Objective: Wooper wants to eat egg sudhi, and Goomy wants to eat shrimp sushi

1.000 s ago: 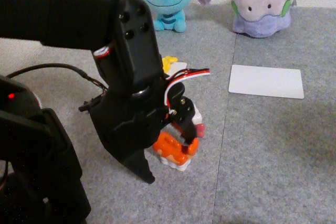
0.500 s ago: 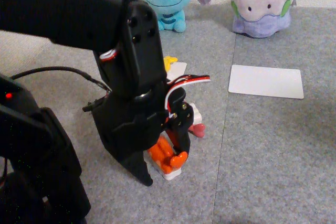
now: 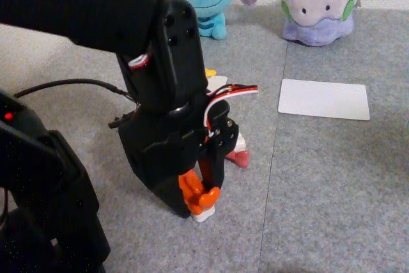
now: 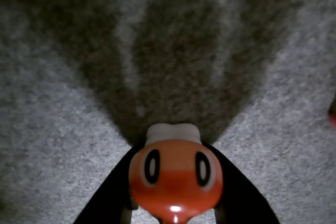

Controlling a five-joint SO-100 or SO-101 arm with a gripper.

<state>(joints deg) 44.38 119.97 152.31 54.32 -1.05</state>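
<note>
While the jaws [image 3: 201,195] clamp the shrimp sushi [image 3: 198,194] near the carpet's front edge, its glossy shell could squirt free on the long carry to Goomy [image 3: 317,6] at the back-right corner.

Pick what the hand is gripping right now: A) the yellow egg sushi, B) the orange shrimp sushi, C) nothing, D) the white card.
B: the hand is closed on the orange shrimp sushi, and the wrist view shows that sushi pinched between the two black fingers.
</note>
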